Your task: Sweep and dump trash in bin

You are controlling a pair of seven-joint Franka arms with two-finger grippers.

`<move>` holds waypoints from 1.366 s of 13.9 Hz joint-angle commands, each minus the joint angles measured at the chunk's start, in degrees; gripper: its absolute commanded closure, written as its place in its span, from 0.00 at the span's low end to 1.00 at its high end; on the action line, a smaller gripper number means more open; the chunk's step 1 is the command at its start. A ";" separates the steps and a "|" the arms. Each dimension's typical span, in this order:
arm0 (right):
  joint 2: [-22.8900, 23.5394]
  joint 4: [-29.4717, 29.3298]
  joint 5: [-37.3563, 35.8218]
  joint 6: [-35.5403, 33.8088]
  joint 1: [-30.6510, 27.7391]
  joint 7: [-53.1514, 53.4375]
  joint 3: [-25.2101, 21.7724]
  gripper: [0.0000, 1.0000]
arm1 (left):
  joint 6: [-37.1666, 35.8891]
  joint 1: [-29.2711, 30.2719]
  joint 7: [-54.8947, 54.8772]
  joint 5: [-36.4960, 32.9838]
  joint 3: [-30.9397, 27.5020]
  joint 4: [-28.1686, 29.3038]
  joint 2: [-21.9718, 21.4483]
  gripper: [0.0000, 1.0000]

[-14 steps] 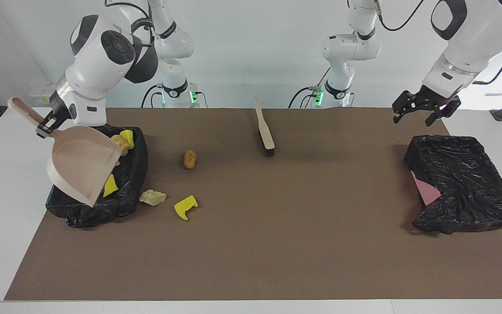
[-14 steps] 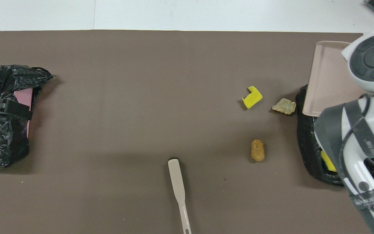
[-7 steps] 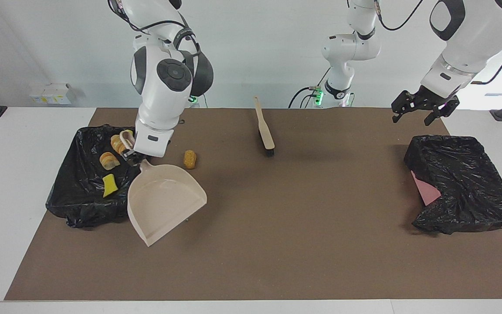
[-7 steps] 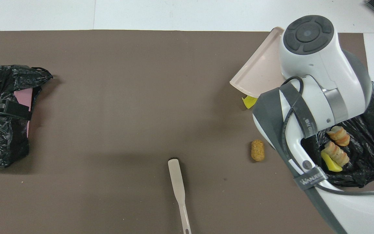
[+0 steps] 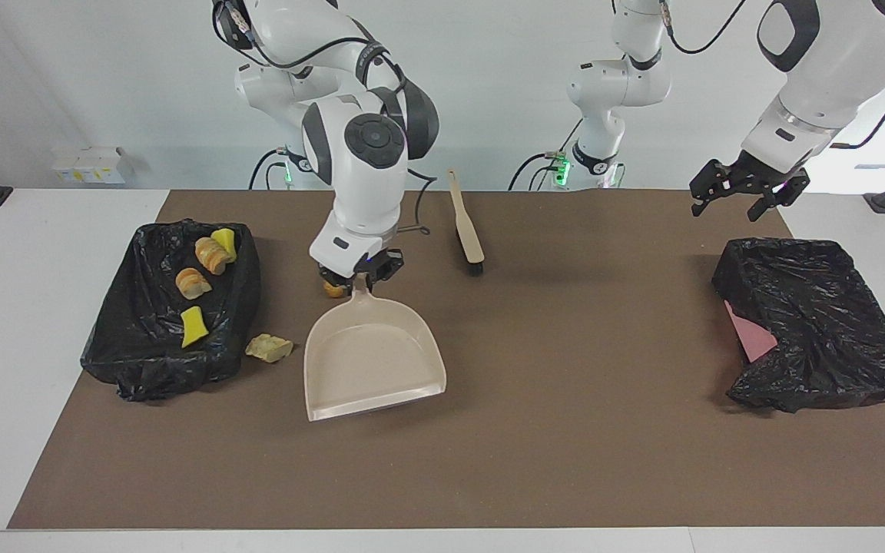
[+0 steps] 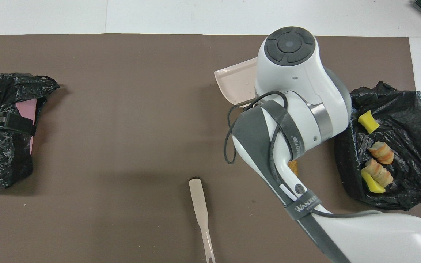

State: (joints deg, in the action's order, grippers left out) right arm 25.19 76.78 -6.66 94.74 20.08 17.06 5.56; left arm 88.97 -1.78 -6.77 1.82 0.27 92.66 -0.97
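Facing view, read across:

1. Bin (image 5: 143, 361), at right arm's end of mat. Holds four scraps (image 5: 193, 283): two bread lumps, two yellow bits.
2. Chunk (image 5: 270, 348), pale, on mat just beside bin, between bin and pan. Not yet binned.
3. Pan (image 5: 369, 357), low; cannot tell if it rests on mat. Handle points toward robots, so the mouth opens away from them.
4. Right claw (image 5: 358, 280): pinched on pan handle, directly over handle end.
5. Lump (image 5: 332, 290), orange-tan, on mat beside handle, partly hidden under right claw. Nearer robots than pan mouth.
6. Brush (image 5: 467, 230), flat on mat, mid-table, apart from pan. Long axis approx. near-to-far: handle tip toward robots, bristles at the end away from them.
7. Left claw (image 5: 746, 192): spread, holding nothing, waiting in air near 2nd bin (image 5: 819, 322) at left arm's end.

Key relation: both loose scraps in view sit at pan's handle end or flank, not in front of its mouth; a third, yellow, is hidden by pan. Chunk lies toward right arm's end from pan, lump up by handle. Judgement: pan needs re-aim, mouth toward scraps. Right claw is nearer the brush but occupied, so the free left claw prob. takes it, gripping across the handle end closest to robots.
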 commanded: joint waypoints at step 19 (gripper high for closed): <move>14.18 -4.27 12.11 13.89 10.16 20.64 -0.11 0.64 | 0.06 -0.50 -0.35 -0.58 0.08 2.26 -1.84 0.00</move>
State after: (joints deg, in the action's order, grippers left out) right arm 40.60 71.23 3.98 109.14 30.43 37.16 5.42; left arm 88.94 -1.82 -6.81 1.82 0.59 93.32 -1.35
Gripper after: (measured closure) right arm 0.674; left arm 0.000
